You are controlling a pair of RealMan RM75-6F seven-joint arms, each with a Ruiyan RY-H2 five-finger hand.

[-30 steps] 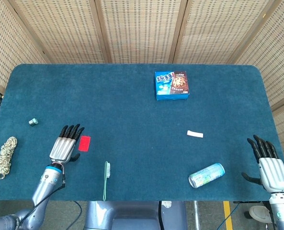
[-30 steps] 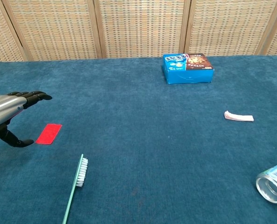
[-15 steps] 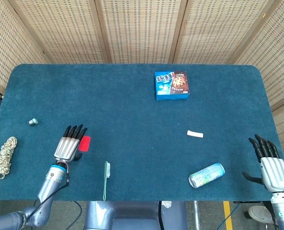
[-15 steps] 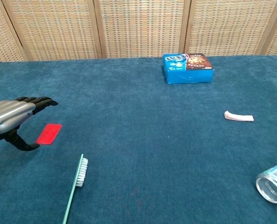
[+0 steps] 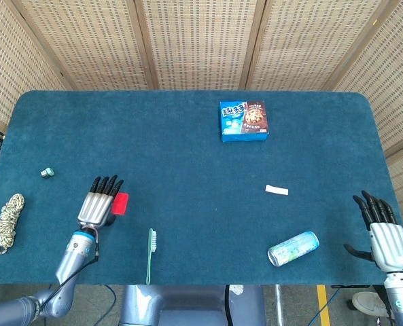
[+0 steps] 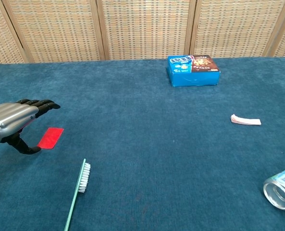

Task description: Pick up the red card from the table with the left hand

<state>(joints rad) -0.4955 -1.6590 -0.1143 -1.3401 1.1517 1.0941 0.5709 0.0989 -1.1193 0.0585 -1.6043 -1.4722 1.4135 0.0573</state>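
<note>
While the left hand (image 5: 98, 202) has slid toward the red card (image 5: 120, 202) over the last second, it now hovers just beside it with its fingers spread and nothing held, the thumb hooked low at the card's near edge in the chest view; the card lies flat on the blue table (image 5: 187, 156), untouched so far as the views show; since half a second ago the hand has hardly moved, which suggests the approach is done and the grasp itself is the step in hand, with a flat card on cloth likely needing a fingertip worked under one edge; the right hand (image 5: 383, 227) hovers at the far right edge, fingers spread and empty, having hardly moved. Counted, one of each thing lies on the table: one red card, one snack box (image 5: 243, 121), one toothbrush (image 5: 150, 255), one can (image 5: 293, 248) on its side, one small white strip (image 5: 276, 190), one coil of rope (image 5: 9, 221), and one small greenish object (image 5: 47, 172) too small to identify.
</note>
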